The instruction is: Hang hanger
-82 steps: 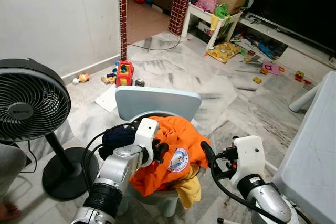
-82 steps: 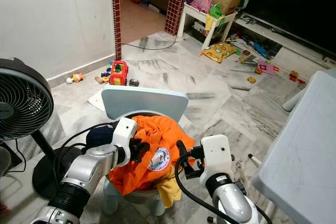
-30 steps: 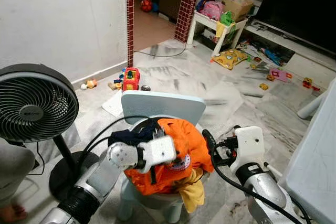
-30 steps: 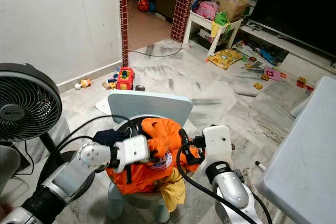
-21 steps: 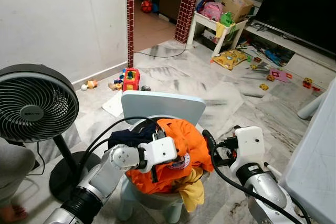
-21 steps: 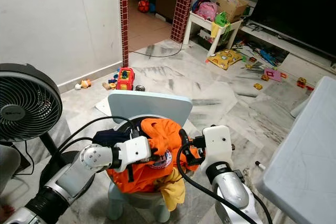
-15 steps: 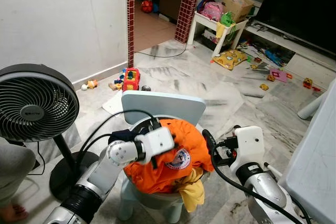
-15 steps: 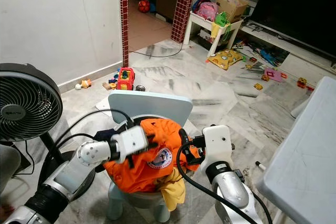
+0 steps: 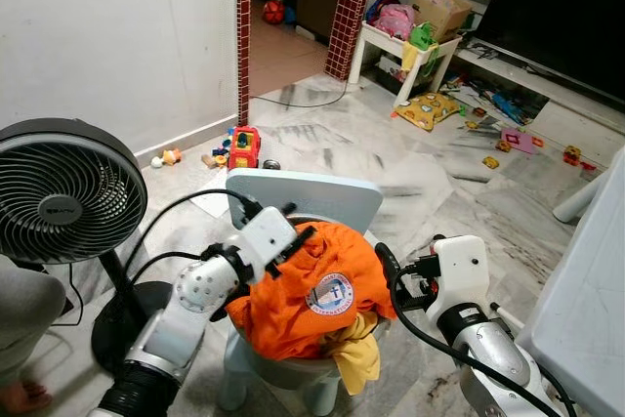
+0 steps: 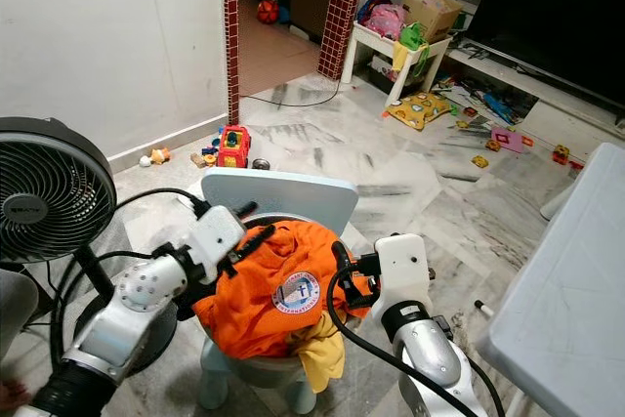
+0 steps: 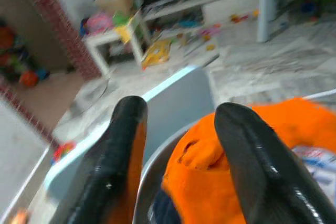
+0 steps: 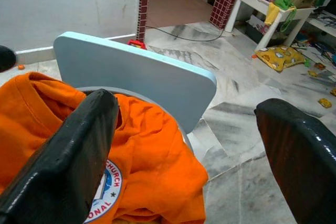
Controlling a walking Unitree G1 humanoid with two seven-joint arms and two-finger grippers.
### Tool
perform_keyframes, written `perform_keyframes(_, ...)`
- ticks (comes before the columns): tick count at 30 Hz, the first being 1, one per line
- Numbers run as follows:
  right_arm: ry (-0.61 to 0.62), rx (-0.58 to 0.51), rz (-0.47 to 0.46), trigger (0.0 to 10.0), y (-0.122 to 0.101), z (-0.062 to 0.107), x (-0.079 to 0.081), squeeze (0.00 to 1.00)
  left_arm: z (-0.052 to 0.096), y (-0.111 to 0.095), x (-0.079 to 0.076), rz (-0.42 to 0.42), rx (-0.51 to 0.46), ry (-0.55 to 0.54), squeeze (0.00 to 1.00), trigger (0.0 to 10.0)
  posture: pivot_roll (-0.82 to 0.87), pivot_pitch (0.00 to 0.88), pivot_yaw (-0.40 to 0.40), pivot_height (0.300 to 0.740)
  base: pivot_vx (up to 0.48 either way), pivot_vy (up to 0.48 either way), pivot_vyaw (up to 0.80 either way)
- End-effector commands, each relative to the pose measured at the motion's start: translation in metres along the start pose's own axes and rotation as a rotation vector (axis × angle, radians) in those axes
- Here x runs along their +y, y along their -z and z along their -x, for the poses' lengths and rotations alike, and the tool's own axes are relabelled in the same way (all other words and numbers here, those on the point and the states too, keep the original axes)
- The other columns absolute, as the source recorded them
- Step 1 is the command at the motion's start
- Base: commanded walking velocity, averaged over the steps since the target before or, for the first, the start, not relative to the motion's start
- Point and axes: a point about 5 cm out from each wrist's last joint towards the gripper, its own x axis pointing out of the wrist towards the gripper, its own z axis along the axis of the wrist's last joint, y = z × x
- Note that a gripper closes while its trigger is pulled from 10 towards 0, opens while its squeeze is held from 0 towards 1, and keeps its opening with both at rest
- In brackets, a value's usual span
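We saw left gripper at upper left edge of orange shirt, fingers spread apart, nothing between them. Right gripper just right of shirt, fingers wide, empty. Shirt heaped in grey tub on small pale blue chair, yellow cloth hanging beneath it. We could not make out hanger. Black fan left of left arm. Grey marble floor beyond chair, toys scattered, white shelf far ahead, brick-edged doorway, white table right of right arm.
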Motion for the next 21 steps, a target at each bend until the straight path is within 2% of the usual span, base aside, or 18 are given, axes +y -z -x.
perform_keyframes(1, 0.006, 0.002, 0.010, 10.0, 0.001, -0.001, -0.004, 0.00, 0.008, 0.007, 0.009, 0.040, 0.043, -0.054, 1.00, 10.0, 0.05, 0.000, -0.142, 0.740, 0.000, 0.000, 0.00)
perform_keyframes(2, 0.005, 0.003, 0.011, 10.0, 0.001, -0.001, -0.004, 0.00, 0.012, 0.014, 0.011, 0.083, 0.082, -0.071, 1.00, 10.0, 0.06, 0.000, -0.145, 0.740, 0.000, 0.000, 0.00)
perform_keyframes(5, -0.001, 0.006, 0.010, 10.0, 0.002, -0.002, -0.002, 0.00, 0.025, 0.039, 0.008, 0.314, 0.202, -0.128, 1.00, 10.0, 0.06, 0.000, -0.145, 0.740, 0.000, 0.000, 0.00)
perform_keyframes(7, -0.005, 0.005, 0.010, 10.0, 0.002, -0.003, -0.001, 0.00, 0.028, 0.047, 0.006, 0.393, 0.239, -0.159, 1.00, 10.0, 0.06, 0.000, -0.146, 0.740, 0.000, 0.000, 0.00)
perform_keyframes(12, -0.008, 0.004, 0.013, 10.0, 0.002, -0.003, -0.001, 0.00, 0.029, 0.051, -0.004, 0.447, 0.282, -0.134, 1.00, 10.0, 0.06, 0.000, -0.147, 0.740, 0.000, 0.000, 0.00)
perform_keyframes(21, -0.007, 0.000, 0.018, 10.0, 0.001, -0.004, -0.001, 0.00, 0.012, 0.050, -0.006, 0.502, 0.300, -0.123, 1.00, 10.0, 0.05, 0.000, -0.141, 0.740, 0.000, 0.000, 0.00)
